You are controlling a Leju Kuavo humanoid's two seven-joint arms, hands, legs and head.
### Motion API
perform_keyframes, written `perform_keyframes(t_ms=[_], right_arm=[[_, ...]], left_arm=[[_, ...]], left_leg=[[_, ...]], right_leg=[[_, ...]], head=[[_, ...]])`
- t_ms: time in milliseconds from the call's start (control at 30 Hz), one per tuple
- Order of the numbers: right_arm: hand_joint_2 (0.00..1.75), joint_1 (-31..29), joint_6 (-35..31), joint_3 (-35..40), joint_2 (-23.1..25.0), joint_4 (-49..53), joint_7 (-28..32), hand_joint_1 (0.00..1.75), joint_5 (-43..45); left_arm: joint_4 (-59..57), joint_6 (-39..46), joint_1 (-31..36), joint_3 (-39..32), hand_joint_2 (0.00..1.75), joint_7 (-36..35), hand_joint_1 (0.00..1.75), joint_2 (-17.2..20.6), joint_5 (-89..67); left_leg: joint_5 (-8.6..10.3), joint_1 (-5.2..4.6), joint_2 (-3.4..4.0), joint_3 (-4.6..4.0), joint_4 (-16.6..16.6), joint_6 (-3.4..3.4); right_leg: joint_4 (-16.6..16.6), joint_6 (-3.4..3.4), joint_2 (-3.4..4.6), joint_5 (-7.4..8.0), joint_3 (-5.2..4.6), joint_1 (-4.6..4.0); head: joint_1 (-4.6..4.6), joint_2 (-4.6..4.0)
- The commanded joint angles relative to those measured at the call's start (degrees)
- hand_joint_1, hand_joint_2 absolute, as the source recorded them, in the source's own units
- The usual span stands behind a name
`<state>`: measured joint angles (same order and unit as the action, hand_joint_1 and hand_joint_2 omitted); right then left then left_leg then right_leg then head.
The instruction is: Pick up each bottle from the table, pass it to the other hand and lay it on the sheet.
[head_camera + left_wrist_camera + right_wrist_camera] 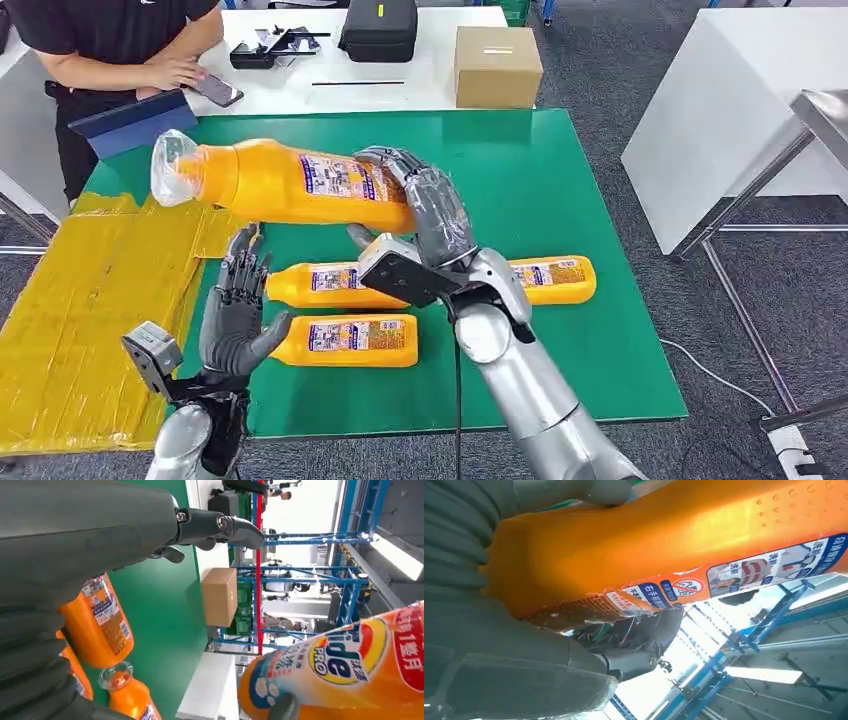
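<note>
My right hand [425,205] grips the base end of an orange bottle [290,183], held level above the green table [560,170], its clear cap pointing left. The same bottle [684,545] runs across the right wrist view, and its label [350,655] shows in the left wrist view. My left hand [238,305] is open below it, fingers up, holding nothing. Three more orange bottles lie on the mat: one [325,284] under the held one, one [350,340] nearer me, one [555,278] to the right. The yellow sheet [90,290] lies to the left.
A person in black [110,40] stands at the far left beside a white table [300,90] with a cardboard box [497,65], a black case [380,28] and a phone [215,90]. A blue board [135,120] leans at the mat's far corner. A metal frame [760,200] stands to the right.
</note>
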<state>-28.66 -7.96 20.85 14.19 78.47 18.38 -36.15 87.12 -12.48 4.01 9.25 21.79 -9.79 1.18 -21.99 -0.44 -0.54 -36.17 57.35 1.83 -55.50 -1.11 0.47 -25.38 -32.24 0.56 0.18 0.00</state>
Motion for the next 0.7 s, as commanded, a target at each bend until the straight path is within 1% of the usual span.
perform_keyframes(t_ms=[33,67,100,167,233,300,333,400,467,567,633,667,700], right_arm=[[1.75,-1.0,0.4,1.0,-0.6,-3.5,-0.3,1.73,0.0],[1.75,-1.0,0.5,1.3,-0.4,-4.6,-0.3,1.73,-0.1],[1.75,-1.1,0.5,1.7,-0.4,-5.5,-0.3,1.75,0.0],[1.75,-1.3,0.8,3.4,-0.5,-8.4,-0.2,1.73,0.3],[1.75,-1.1,0.5,5.1,-0.2,-10.9,0.4,1.75,0.8],[1.75,-0.7,0.0,6.3,0.1,-12.5,0.9,1.73,1.6],[1.75,-0.2,-0.2,6.7,0.3,-12.8,1.0,1.71,1.8],[1.75,0.5,-0.2,7.8,0.5,-12.9,1.2,1.75,2.1],[1.75,1.0,-0.1,8.6,0.6,-12.6,1.1,1.73,2.4],[1.75,1.1,-0.2,8.8,0.7,-12.5,1.1,1.73,2.4],[1.75,1.3,0.0,9.3,0.8,-12.2,1.0,1.75,2.5],[1.75,1.5,0.3,9.7,1.1,-12.3,1.0,1.71,2.6],[1.75,1.6,0.4,10.3,1.3,-12.6,1.0,1.71,2.6]], left_arm=[[-3.9,0.0,3.0,1.6,1.75,-0.5,0.0,1.7,-0.1],[-4.4,0.0,3.6,1.8,1.75,-0.6,0.0,1.8,-0.1],[-4.8,0.0,3.9,1.9,1.75,-0.7,0.0,2.0,0.0],[-5.8,0.0,5.1,2.3,1.75,-0.7,0.0,2.6,1.2],[-5.6,0.2,5.3,2.3,1.75,-0.8,0.0,2.9,2.1],[-5.5,0.9,5.4,2.1,1.75,-1.0,0.0,2.9,2.7],[-5.4,1.3,5.5,1.6,1.75,-1.0,0.0,2.7,3.0],[-5.0,2.0,5.6,0.9,1.75,-1.2,0.0,2.7,3.4],[-4.4,2.4,5.5,0.3,1.75,-1.4,0.0,2.9,3.8],[-4.3,2.4,5.5,0.2,1.75,-1.4,0.0,3.0,3.8],[-4.1,2.7,5.2,-0.2,1.75,-1.4,0.0,2.8,4.2],[-3.8,2.9,5.1,-0.4,1.75,-1.5,0.0,2.8,4.4],[-3.6,3.1,4.9,-0.7,1.75,-1.6,0.0,2.8,4.8]], left_leg=[[-0.03,0.03,-0.02,0.15,0.0,-0.14],[-0.08,0.04,-0.02,0.26,0.0,-0.2],[-0.03,0.04,-0.03,0.17,0.0,-0.14],[-0.05,0.03,0.01,0.28,-0.1,-0.19],[-0.04,0.04,0.05,0.23,-0.1,-0.16],[-0.06,0.04,0.14,0.3,-0.1,-0.18],[-0.03,0.04,0.11,0.19,-0.1,-0.13],[-0.09,0.04,0.12,0.36,-0.1,-0.23],[-0.05,0.06,0.1,0.19,-0.1,-0.14],[-0.09,0.06,0.15,0.24,0.0,-0.16],[-0.03,0.05,0.07,0.11,0.0,-0.11],[-0.08,0.07,0.13,0.19,0.0,-0.17],[-0.07,0.07,0.13,0.14,0.0,-0.15]], right_leg=[[0.0,0.06,-0.08,-0.04,0.16,-0.03],[0.0,0.1,-0.1,-0.09,0.27,-0.04],[0.0,0.07,-0.09,-0.05,0.16,-0.02],[0.1,0.1,-0.07,-0.07,0.24,-0.01],[0.1,0.08,-0.02,-0.03,0.18,-0.01],[0.1,0.09,0.06,-0.02,0.23,-0.03],[0.1,0.07,0.06,0.0,0.11,-0.02],[0.1,0.11,0.03,-0.07,0.26,-0.02],[0.1,0.07,0.02,-0.03,0.1,-0.02],[0.0,0.08,0.06,-0.06,0.13,-0.01],[0.0,0.05,0.0,-0.03,0.02,-0.01],[0.0,0.08,0.04,-0.06,0.09,-0.02],[0.0,0.07,0.05,-0.04,0.05,-0.02]], head=[[0.0,0.0],[0.0,0.0],[0.0,0.0],[0.0,0.0],[0.0,0.0],[0.0,0.0],[0.0,0.0],[-0.02,0.0],[0.0,0.0],[0.0,0.0],[0.0,0.0],[0.0,0.0],[0.0,0.0]])
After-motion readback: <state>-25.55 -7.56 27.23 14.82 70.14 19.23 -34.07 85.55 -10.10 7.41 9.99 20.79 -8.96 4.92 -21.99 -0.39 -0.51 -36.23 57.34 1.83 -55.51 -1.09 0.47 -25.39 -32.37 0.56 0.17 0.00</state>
